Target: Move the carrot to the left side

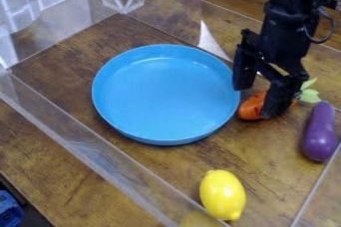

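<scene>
Two fingers [248, 72] spread wide, straddling the carrot [253, 109] beside the blue plate [127, 102]

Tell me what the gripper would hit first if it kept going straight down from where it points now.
Most likely the carrot: the open gripper points down with its fingers straddling the carrot's orange body beside the blue plate. Depth is hard to judge from this single view, so it could instead land on the wooden table just beside it.

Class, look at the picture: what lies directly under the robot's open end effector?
The carrot: its orange tip shows between the fingers of the end effector. Its middle is covered, so contact cannot be judged.
</scene>
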Robot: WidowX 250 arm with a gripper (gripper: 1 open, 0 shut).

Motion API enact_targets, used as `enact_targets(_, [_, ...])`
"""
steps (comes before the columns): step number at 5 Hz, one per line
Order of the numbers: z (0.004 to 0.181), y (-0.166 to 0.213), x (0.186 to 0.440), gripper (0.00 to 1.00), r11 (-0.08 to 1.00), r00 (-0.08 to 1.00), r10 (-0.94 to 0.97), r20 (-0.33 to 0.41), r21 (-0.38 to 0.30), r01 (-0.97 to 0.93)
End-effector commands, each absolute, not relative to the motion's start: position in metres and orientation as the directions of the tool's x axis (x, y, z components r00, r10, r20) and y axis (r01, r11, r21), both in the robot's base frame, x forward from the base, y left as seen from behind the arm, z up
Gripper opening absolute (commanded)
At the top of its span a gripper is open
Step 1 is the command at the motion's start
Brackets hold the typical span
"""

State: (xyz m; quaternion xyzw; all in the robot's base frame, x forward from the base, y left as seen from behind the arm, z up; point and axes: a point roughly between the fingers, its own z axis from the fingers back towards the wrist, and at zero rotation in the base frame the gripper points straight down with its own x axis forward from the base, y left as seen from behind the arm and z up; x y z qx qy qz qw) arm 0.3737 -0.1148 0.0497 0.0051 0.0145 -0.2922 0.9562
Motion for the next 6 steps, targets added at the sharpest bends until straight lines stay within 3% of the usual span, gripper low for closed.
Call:
enact_targets(1, [0.055, -0.112, 0.384, 1.0, 0.833, 0.833, -0.554, 0.016, 0.021, 0.553])
enact_targets(3, [0.035, -0.115, 0.392, 1.0, 0.826, 0.826, -0.564, 0.006, 0.023, 0.564])
enact_targets(4, [0.04, -0.106, 0.389, 0.0, 0.812, 0.812, -0.584, -0.001, 0.023, 0.583])
enact_targets(5, [0.05, -0.098, 0.385, 0.0, 0.803, 0.803, -0.595, -0.012, 0.021, 0.595])
enact_targets(6, [0.073, -0.099, 0.389, 0.0, 0.84, 0.84, -0.542, -0.019, 0.029, 0.542])
